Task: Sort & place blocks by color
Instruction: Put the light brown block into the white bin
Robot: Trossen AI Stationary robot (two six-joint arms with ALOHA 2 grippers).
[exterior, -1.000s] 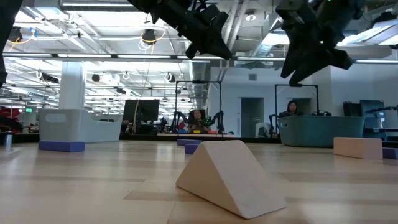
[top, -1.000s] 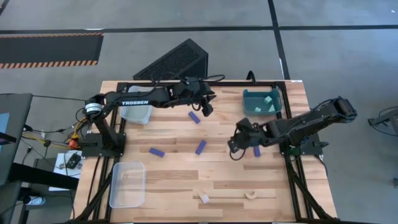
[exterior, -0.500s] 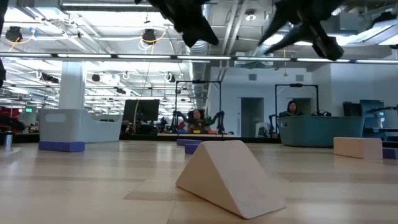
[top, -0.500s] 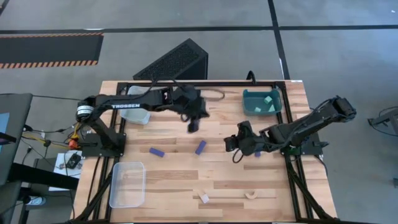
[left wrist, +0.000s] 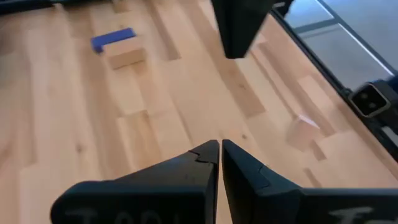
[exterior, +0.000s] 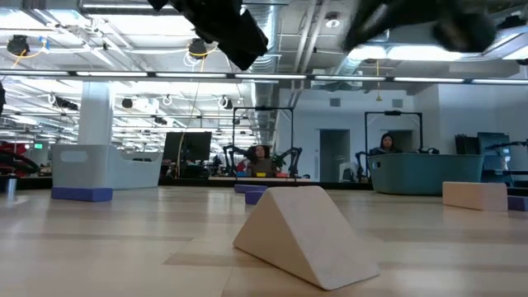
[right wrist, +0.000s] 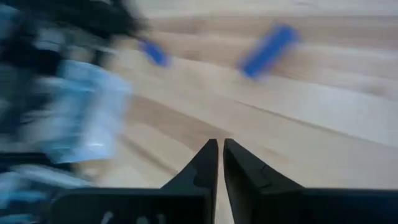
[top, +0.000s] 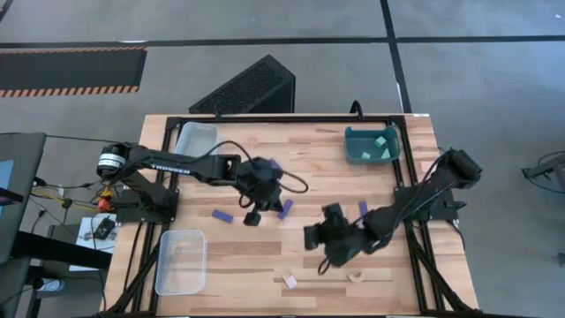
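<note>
Right now neither arm carries anything, so the step in hand looks like a reach for the next block. The left pincer (top: pixel 252 217) hangs over the middle of the desk (top: pixel 309 265), its fingers pressed together with nothing between them, as its wrist view shows; the right pincer (top: pixel 311 237) sits toward four o'clock from it, also nearly closed and empty. To do the pick well, I judge each pincer must first spread its fingers, line them across the narrow side of a block, and come down square rather than skidding along the wood. Dark blue bars lie close by: one (top: pixel 285 208) just beside the left pincer at three o'clock, one (top: pixel 222 215) at nine o'clock of it, and one (top: pixel 363 209) near the right arm. Tan wooden pieces wait toward six o'clock of the desk: a small block (top: pixel 290 281) and a curved bit (top: pixel 356 276). As for containers, the teal bin (top: pixel 356 148) at two o'clock holds light cyan cubes (top: pixel 380 140); the clear bin (top: pixel 196 140) at ten o'clock shows nothing I can make out; the clear bin (top: pixel 181 261) at seven o'clock may hold pale pieces, though that is hard to tell.
</note>
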